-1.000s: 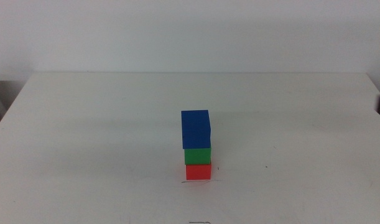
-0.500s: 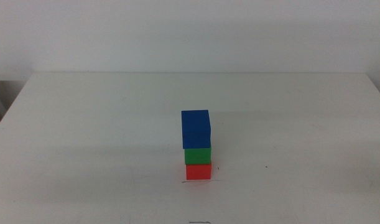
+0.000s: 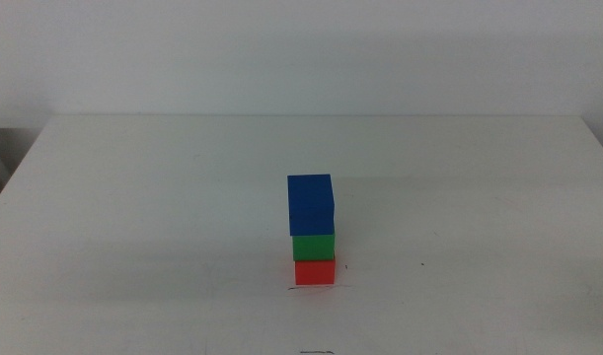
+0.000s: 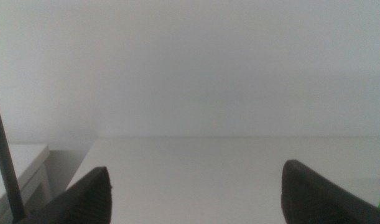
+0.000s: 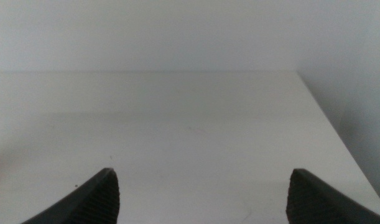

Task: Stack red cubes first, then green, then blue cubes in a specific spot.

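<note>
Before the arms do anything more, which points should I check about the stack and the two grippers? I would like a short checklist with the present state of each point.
1. Order of the stack: red cube at the bottom, green cube on it, blue cube on top: ok.
2. Stack stands upright, with no visible lean: ok.
3. Red cube sits at the thin line mark on the table: ok.
4. Left gripper open, holding nothing, away from the stack: ok.
5. Right gripper open, holding nothing, over bare table: ok.
6. Blue cube centred exactly on green: cannot tell.
</note>
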`<action>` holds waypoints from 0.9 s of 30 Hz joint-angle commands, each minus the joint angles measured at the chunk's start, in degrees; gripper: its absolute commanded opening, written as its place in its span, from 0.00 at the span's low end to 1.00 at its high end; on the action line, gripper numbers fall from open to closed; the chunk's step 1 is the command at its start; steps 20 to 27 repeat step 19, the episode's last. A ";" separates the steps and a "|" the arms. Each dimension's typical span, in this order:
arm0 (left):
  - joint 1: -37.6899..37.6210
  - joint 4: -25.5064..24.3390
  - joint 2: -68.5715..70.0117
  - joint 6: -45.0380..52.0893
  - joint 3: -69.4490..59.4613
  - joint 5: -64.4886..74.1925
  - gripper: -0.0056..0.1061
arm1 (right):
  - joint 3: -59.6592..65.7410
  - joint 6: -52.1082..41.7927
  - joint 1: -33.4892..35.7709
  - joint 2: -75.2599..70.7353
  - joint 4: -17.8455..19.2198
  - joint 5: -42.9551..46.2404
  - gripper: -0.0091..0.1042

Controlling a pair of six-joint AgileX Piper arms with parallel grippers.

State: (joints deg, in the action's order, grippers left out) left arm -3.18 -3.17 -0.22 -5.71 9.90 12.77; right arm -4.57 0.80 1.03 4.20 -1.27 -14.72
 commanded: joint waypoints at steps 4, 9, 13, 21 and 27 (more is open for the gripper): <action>-0.15 0.83 0.93 -0.14 -4.14 -5.83 0.89 | 1.57 -0.80 -0.68 -3.40 0.56 6.28 0.81; -0.15 0.83 1.82 -0.14 -9.36 -5.76 0.89 | 4.34 -0.80 -0.68 -5.34 0.56 7.10 0.81; -0.15 0.83 2.41 -0.14 -11.54 -4.53 0.89 | 5.51 -0.80 -0.68 -5.71 0.56 6.32 0.81; -0.15 0.83 2.41 -0.14 -11.42 -4.23 0.89 | 5.51 -0.80 -0.68 -5.71 0.56 6.79 0.81; -0.15 0.83 2.41 -0.14 -11.42 -4.23 0.89 | 5.51 -0.80 -0.68 -5.71 0.56 6.79 0.81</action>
